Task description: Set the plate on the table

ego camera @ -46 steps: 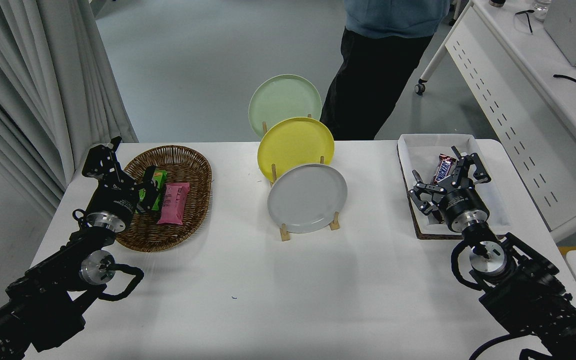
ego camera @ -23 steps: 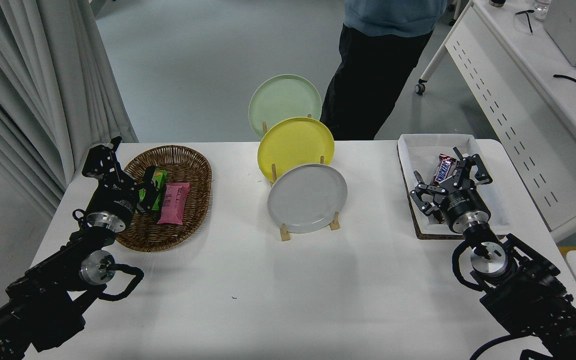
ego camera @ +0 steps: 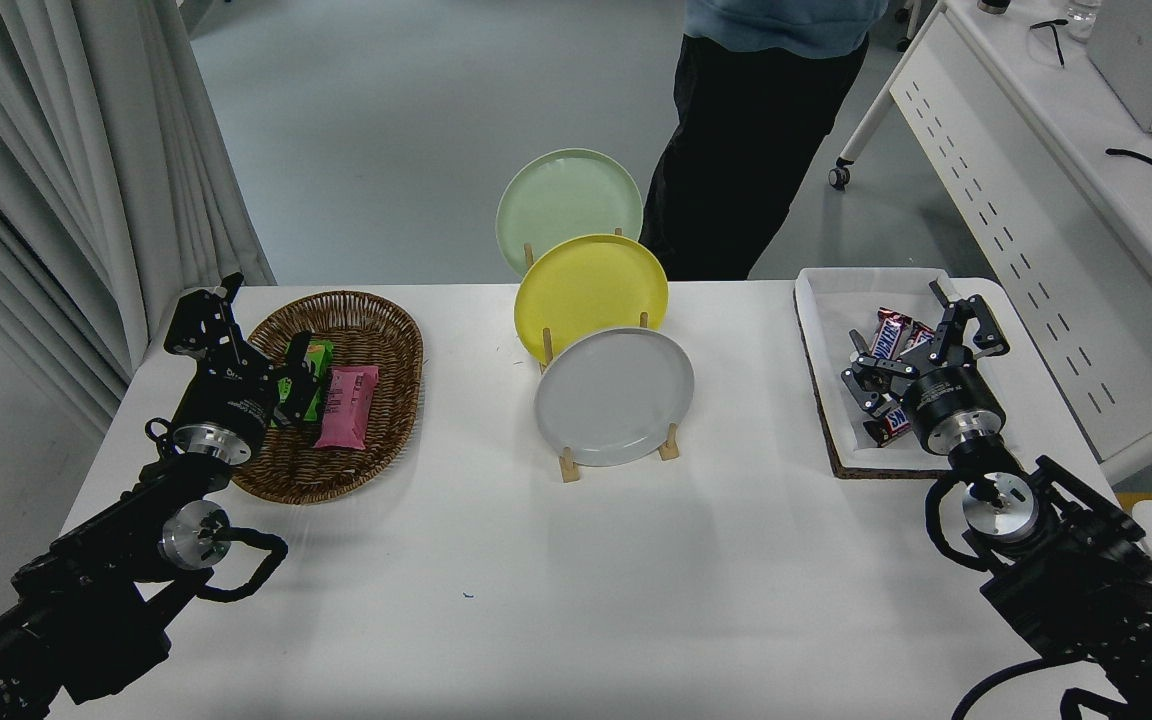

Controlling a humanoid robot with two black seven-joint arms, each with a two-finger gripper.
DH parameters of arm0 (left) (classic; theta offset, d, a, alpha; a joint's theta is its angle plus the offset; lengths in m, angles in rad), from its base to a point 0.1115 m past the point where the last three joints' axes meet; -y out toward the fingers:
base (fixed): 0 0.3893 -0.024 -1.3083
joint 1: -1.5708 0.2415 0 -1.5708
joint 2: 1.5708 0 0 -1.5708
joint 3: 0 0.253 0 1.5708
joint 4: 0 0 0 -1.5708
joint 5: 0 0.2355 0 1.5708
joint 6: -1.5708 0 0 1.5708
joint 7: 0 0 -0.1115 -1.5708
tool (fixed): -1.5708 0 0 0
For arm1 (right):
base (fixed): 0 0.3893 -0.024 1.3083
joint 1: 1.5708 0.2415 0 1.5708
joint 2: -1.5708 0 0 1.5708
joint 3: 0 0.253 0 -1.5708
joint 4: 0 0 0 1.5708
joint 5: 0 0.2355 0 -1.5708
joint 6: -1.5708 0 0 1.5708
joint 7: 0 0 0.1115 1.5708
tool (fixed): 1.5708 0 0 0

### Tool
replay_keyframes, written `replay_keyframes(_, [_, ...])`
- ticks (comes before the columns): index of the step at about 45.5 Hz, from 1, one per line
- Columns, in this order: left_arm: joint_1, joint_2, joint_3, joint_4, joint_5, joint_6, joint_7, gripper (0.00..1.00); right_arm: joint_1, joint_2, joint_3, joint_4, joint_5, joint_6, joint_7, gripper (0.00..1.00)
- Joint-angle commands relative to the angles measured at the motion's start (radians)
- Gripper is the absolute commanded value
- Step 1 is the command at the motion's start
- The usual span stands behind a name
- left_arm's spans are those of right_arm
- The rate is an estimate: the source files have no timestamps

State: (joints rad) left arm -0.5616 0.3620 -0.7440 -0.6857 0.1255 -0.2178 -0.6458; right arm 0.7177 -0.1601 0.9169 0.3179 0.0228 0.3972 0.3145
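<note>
Change: the right gripper (ego camera: 921,335) has shifted right and toward the far edge since a moment ago, and more of the chocolate bars beneath it now shows; nothing else has moved except the person, slightly.
Table (ego camera: 576,560): white, rounded corners, its near half bare; it carries a basket at the left, a rack of plates in the middle and a tray at the right.
Room: grey floor beyond the table, a pale curtain (ego camera: 56,150) at the left, a white perforated-panel desk (ego camera: 1036,200) at the right with a laptop and cables on it.
Person (ego camera: 746,130): stands at the far side, dark trousers and blue top, just behind the plates.
Left arm: parked at the lower left, its gripper (ego camera: 256,345) over the wicker basket's near-left rim, fingers spread apart, holding nothing.
Right arm: comes in from the lower right; its gripper hovers over the tray with jaws wide, nothing held.
Wicker basket (ego camera: 376,320): oval, holding a green packet (ego camera: 314,362) and a pink packet (ego camera: 347,405).
Tray (ego camera: 841,290): white-lined, holding chocolate bars (ego camera: 888,336).
Plate (ego camera: 614,396): light grey, standing tilted in the front slot of the wooden rack (ego camera: 568,466), well apart from both grippers.
Yellow plate (ego camera: 591,285): upright behind it.
Pale green plate (ego camera: 568,200): rearmost.
</note>
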Motion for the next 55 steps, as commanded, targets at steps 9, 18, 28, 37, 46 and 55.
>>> replay_keyframes(9, [0.0, 0.0, 0.0, 0.0, 0.0, 0.0, 0.0, 1.0, 0.006, -0.035, -0.004, 0.0, 0.0, -0.001, 0.0, 0.99])
replay_keyframes(18, [0.0, 0.0, 0.0, 0.0, 0.0, 0.0, 0.0, 1.0, 0.065, -0.098, -0.068, -0.009, -0.006, -0.003, 0.0, 0.99])
replay_keyframes(28, [0.0, 0.0, 0.0, 0.0, 0.0, 0.0, 0.0, 1.0, 0.123, -0.145, -0.216, -0.017, 0.0, -0.001, 0.0, 0.99])
replay_keyframes(37, [0.0, 0.0, 0.0, 0.0, -0.001, 0.0, 0.0, 1.0, 0.146, -0.191, -0.237, -0.014, 0.035, -0.001, 0.0, 0.99])
replay_keyframes(46, [0.0, 0.0, 0.0, 0.0, 0.0, 0.0, 0.0, 1.0, 0.184, -0.237, -0.438, -0.014, 0.019, -0.001, 0.0, 0.99])
replay_keyframes(55, [-0.001, 0.0, 0.0, 0.0, 0.0, 0.0, 0.0, 1.0, 0.229, -0.271, -0.601, -0.006, 0.031, -0.001, 0.0, 0.99])
